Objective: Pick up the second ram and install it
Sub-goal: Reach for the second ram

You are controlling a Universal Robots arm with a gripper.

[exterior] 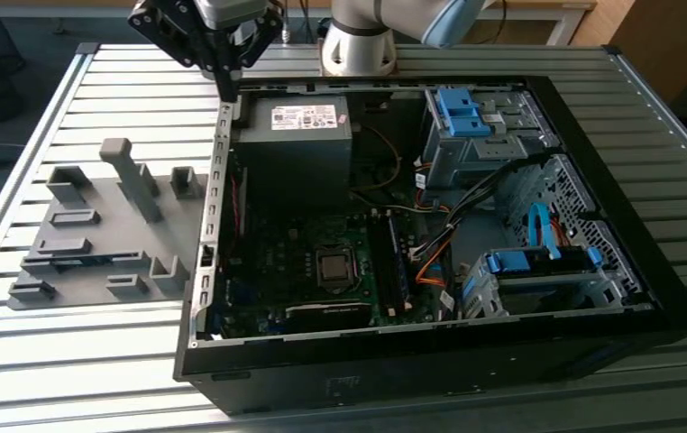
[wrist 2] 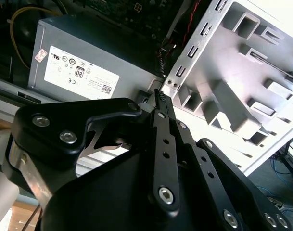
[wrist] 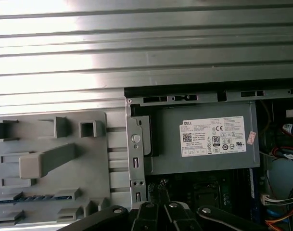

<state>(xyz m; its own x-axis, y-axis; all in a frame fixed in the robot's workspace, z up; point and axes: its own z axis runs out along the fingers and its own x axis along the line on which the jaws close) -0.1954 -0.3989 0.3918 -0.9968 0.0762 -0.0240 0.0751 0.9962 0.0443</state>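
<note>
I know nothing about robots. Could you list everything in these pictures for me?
table: one, silver slats, under everything
case: one, black, open, mid-table
power supply: one, grey, at the case's end nearest the arm
motherboard: one, dark green, on the case floor
drive brackets: two sets, blue, in the case at the exterior view's right
cables: several, orange, blue and black, beside the motherboard
holder: one, grey, on the table at the exterior view's left of the case
ram: one, dark strip, seemingly in a holder slot
arm: one, white and blue, at the table's far edge
gripper: one, black, shut, above the case wall nearest the holder
</note>
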